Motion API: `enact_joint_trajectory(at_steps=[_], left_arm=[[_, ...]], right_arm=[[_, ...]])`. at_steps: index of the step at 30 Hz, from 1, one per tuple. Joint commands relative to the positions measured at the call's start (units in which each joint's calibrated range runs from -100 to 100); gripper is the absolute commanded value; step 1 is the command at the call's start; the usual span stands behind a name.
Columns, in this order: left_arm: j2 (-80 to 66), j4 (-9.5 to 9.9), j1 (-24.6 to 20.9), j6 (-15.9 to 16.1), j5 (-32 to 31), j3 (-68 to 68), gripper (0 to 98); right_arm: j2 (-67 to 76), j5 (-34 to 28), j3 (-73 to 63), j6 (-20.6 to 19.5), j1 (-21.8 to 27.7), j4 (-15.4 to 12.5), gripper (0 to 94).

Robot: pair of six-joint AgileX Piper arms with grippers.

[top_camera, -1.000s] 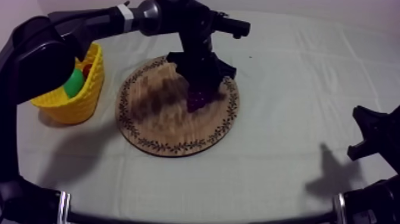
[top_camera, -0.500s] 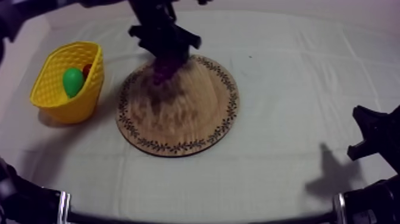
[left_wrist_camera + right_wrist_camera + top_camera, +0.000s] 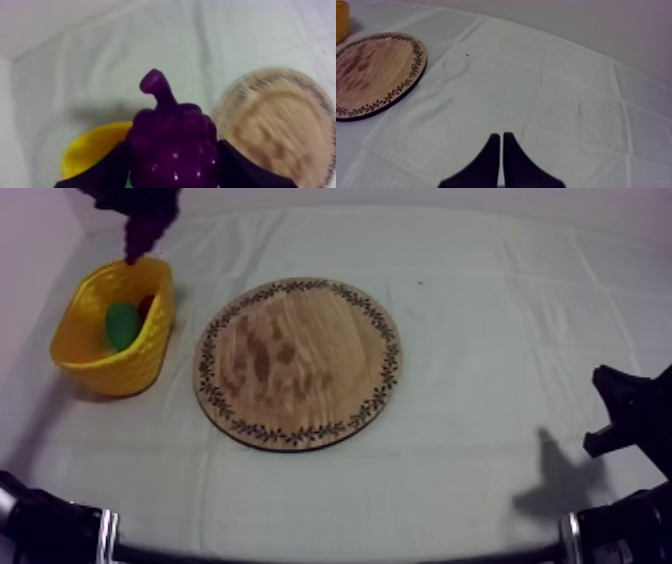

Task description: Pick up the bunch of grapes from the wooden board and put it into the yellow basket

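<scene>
- Change: one second ago your left gripper [image 3: 172, 170] was down on the wooden board [image 3: 298, 363]. The board is now bare, and the arm has swung to the table's far left corner.
- Left gripper: clamped on the bunch of grapes [image 3: 149, 233], with a black finger on each flank.
- Grapes: hanging in the air above the far end of the yellow basket [image 3: 75, 313], over its rim and not yet inside.
- Basket contents: a green fruit [image 3: 122, 326] and a small red fruit [image 3: 147, 306] already lie in it.
- Right gripper [image 3: 501, 145]: fingers pressed together on nothing, low over the cloth and well apart from the board.
- Reading: pick and carry look done, and only the lowering and release remain. Centre the bunch over the opening first, because dropped at the rim it could tip outside.
</scene>
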State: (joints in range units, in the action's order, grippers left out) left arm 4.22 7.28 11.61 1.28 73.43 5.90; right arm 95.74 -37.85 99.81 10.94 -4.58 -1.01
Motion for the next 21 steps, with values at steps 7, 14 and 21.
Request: enact_joint_trajectory(at_steps=[7, 14, 21], left_arm=[[-0.72, 1.91, -7.54, 0.83, -2.16, 5.86, 31.6], [0.6, 1.58, -9.01, 0.51, -1.63, 10.58, 32.2], [1.64, -0.22, -9.31, 0.34, -2.51, 12.03, 31.8]], right_arm=[[0.01, 0.03, -0.03, 0.02, -0.02, 0.01, 0.4], [0.01, 0.03, -0.03, 0.02, -0.02, 0.01, 0.4], [0.01, 0.03, -0.03, 0.02, -0.02, 0.01, 0.4]])
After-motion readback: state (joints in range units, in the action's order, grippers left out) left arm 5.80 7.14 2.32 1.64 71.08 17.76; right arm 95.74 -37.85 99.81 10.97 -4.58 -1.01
